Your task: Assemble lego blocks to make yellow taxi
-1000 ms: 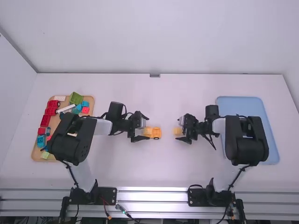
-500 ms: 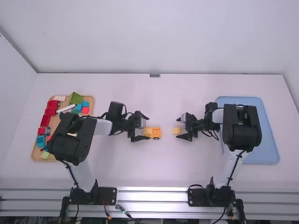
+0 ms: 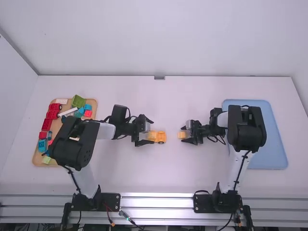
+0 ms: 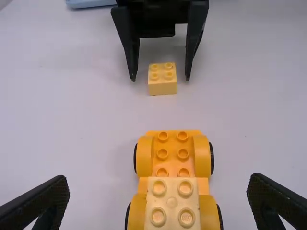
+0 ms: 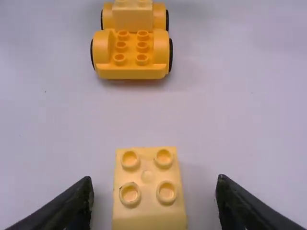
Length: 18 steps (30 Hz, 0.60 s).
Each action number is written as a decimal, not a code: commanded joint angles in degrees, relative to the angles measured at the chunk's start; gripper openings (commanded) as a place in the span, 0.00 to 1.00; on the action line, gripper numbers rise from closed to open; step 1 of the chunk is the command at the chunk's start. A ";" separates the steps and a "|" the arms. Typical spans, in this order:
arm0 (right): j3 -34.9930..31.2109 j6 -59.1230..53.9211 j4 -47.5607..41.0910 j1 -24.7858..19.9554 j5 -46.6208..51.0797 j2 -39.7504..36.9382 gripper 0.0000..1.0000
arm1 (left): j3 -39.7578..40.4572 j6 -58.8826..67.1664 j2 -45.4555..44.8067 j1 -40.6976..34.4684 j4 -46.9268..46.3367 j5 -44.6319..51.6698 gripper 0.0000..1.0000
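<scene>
Midway between the table's (image 3: 159, 175) left and right edges sits the half-built taxi, and here's the yellow wheeled base (image 4: 172, 155) with a pale seated block (image 4: 172, 215) on one end. Just beside it, on the side towards the table's right edge, waits the loose block (image 5: 147, 189), studs up, most likely the next piece on! Left gripper (image 4: 159, 179): fingers spread wide, one on each side of the car, gripping nothing, well placed to steady it, I'd say, when something gets pressed down. Right gripper (image 5: 154, 181): open as well, astride the loose block with a gap at either side, lined up, it seems, for a square pinch. And look how the base's bare studs face that block; that should make for a short carry!

Over to the views. From high up comes the layout: wooden tray (image 3: 56, 126) of spare blocks by the left edge, blue tray (image 3: 276, 149) by the right. Those finger gaps are too small to judge from up there, but the right wrist view settles them: no contact on either flank of the loose block.
</scene>
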 commanded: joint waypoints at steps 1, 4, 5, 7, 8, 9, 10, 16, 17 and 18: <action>0.76 -0.07 -0.17 0.04 -1.64 0.68 0.60 | 0.31 -0.15 0.44 -0.15 -0.04 1.90 0.99; 0.74 0.04 -0.24 0.04 -1.64 0.68 0.49 | 0.31 -0.11 0.44 -0.13 0.02 1.90 0.99; 0.72 0.15 -0.20 0.09 -1.66 0.68 0.43 | 0.31 -0.15 0.44 -0.13 0.00 1.92 0.99; 0.72 0.17 -0.22 0.59 -1.51 0.68 0.34 | 0.31 -0.17 0.44 -0.15 -0.04 1.90 0.99; 0.72 0.20 -0.17 1.01 -1.31 0.68 0.31 | 0.31 -0.17 0.44 -0.15 -0.07 1.90 0.99; 0.72 0.20 -0.17 1.14 -1.22 0.68 0.31 | 0.31 -0.17 0.44 -0.15 -0.07 1.92 0.99; 0.74 0.15 -0.20 1.44 -0.70 0.68 0.29 | 0.31 -0.13 0.44 -0.13 -0.20 1.92 0.99; 1.09 0.63 -0.90 2.32 -0.92 0.63 0.24 | 0.31 -0.35 0.55 -0.15 -1.68 1.53 0.99; 1.29 1.11 -1.18 2.23 -1.03 0.55 0.24 | 0.31 -0.37 0.63 -0.15 -1.70 1.49 0.99; 2.03 2.19 -2.29 2.21 -0.98 0.44 0.22 | 0.31 -0.37 1.01 -0.15 -1.66 1.60 0.99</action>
